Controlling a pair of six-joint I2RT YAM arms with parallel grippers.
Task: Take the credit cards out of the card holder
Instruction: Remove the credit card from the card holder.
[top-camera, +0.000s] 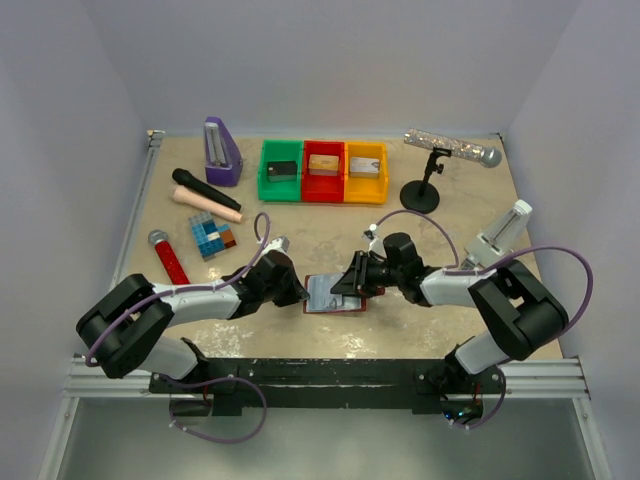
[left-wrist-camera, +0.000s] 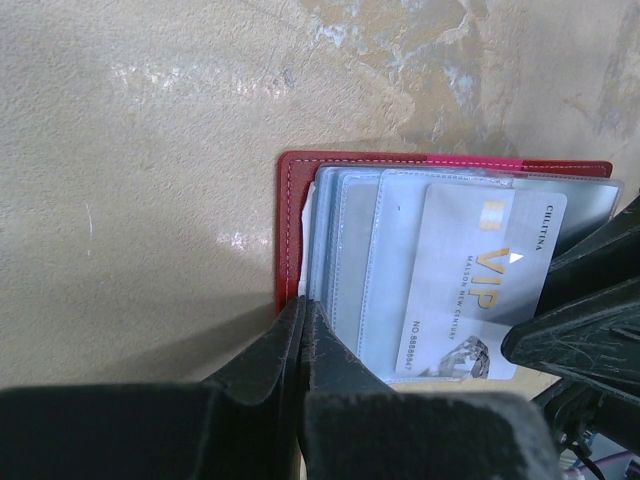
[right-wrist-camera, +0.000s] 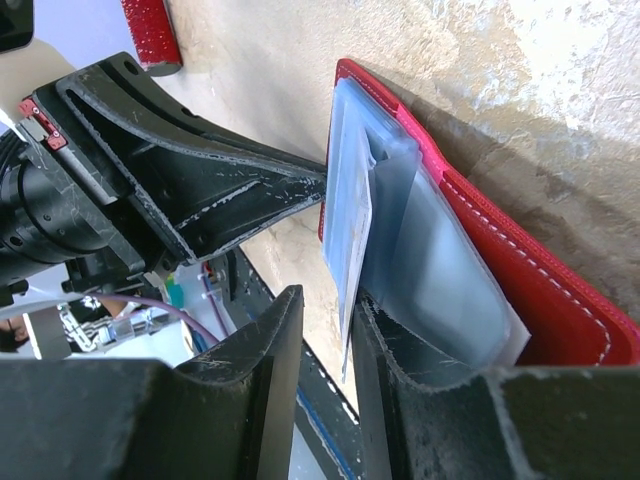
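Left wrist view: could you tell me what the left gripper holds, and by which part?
The left gripper is shut on the card holder, pinching the edge of its pale inner sleeves beside the red cover.

White arms (top-camera: 205, 299) carry black claws (top-camera: 300, 293) and purple cables (top-camera: 589, 285).

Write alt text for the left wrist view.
A dark red card holder lies open on a mottled beige table, its clear sleeves fanned and a silver VIP card showing in the front one. The left gripper is pinched shut on the holder's left side; the right gripper is at the card's right edge.
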